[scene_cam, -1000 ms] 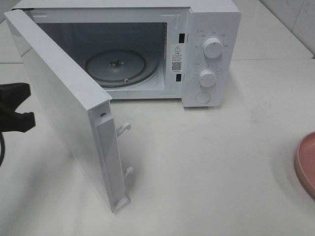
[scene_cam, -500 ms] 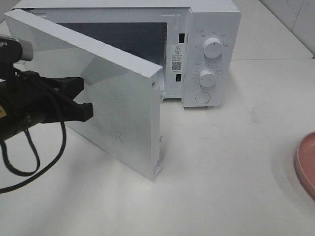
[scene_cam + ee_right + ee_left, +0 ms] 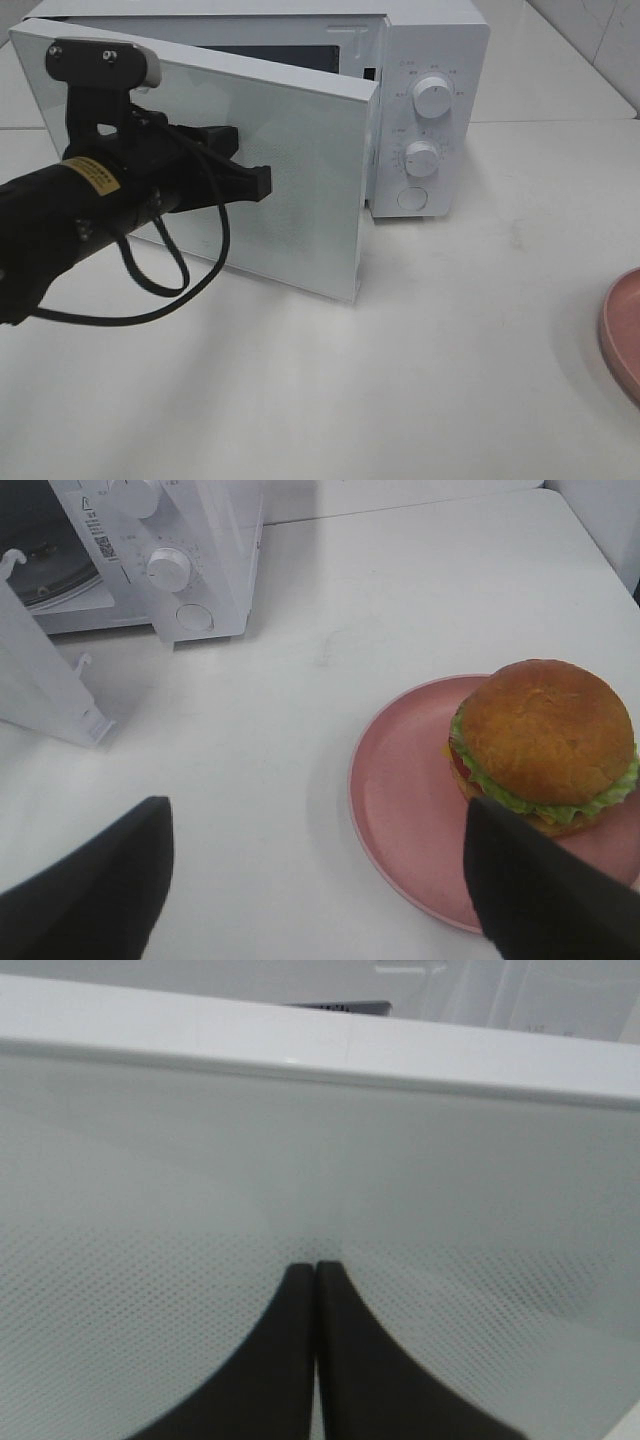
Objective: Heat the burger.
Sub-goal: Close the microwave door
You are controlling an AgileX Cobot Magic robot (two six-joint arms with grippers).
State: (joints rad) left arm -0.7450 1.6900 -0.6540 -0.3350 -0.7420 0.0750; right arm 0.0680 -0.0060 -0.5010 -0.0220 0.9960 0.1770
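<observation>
The burger (image 3: 545,740), with a golden-brown bun, lettuce and tomato, sits on a pink plate (image 3: 400,800) on the white table. It shows only in the right wrist view. My right gripper (image 3: 320,880) is open and empty, hovering above the table close to the plate. My left gripper (image 3: 262,180) is shut, with its fingertips (image 3: 300,1290) pressed against the outer face of the white microwave door (image 3: 300,200). The door stands partly closed, still ajar from the microwave (image 3: 430,100).
Two knobs (image 3: 432,97) and a round button are on the microwave's right panel. The plate's rim (image 3: 622,335) shows at the right edge of the high view. The left arm's black cable (image 3: 170,290) hangs in front of the door.
The door has swung from wide open to nearly closed. My left gripper has moved right and towards the microwave, pushing against the door. The plate has not moved.
</observation>
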